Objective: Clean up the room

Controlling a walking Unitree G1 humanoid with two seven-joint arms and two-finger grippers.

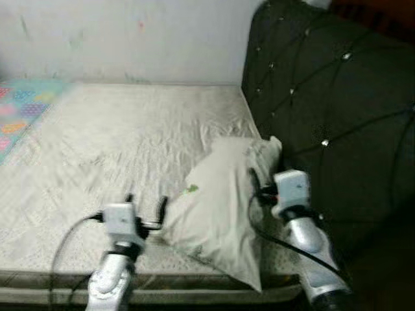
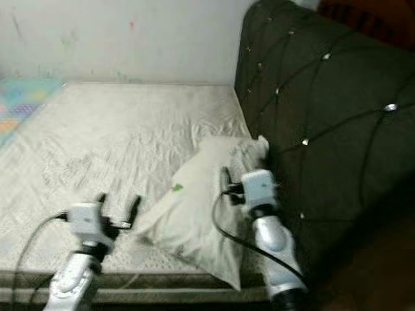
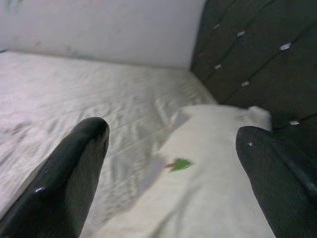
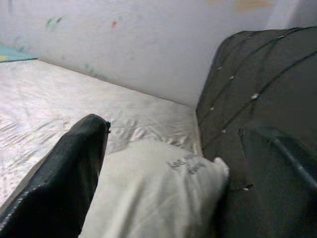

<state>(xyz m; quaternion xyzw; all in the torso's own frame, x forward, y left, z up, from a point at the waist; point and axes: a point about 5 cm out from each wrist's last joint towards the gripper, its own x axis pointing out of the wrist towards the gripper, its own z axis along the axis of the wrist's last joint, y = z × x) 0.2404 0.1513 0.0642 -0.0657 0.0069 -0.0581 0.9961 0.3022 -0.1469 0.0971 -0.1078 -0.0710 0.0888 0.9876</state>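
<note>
Lying on the near right part of the bed [image 1: 130, 142], a pale pillow [image 1: 220, 214] sat tilted, its far corner up against the dark tufted headboard [image 1: 337, 116] and its near corner reaching the mattress edge. A small green mark [image 1: 192, 189] showed on the pillow's upper face. The bed sheet was off-white and creased, running back to a light wall [image 1: 130, 32]. A patterned blue and pink cover [image 1: 19, 110] lay at the far left of the bed.

Left gripper [image 1: 146, 206] hovered over the sheet just beside the pillow's left edge, its two black fingers [image 3: 74, 173] spread apart and holding nothing; the left wrist view looked between them onto the pillow and the green mark. Right gripper [image 4: 173, 158] sat at the pillow's right side, between pillow and headboard. In the right wrist view its fingers [image 4: 69, 173] stood wide apart with the pillow's printed corner between them, one finger toward the sheet and the other against the dark headboard; whether either touched the fabric could not be told. Black cables [image 1: 285, 243] trailed from both wrists toward the bed's near edge.
</note>
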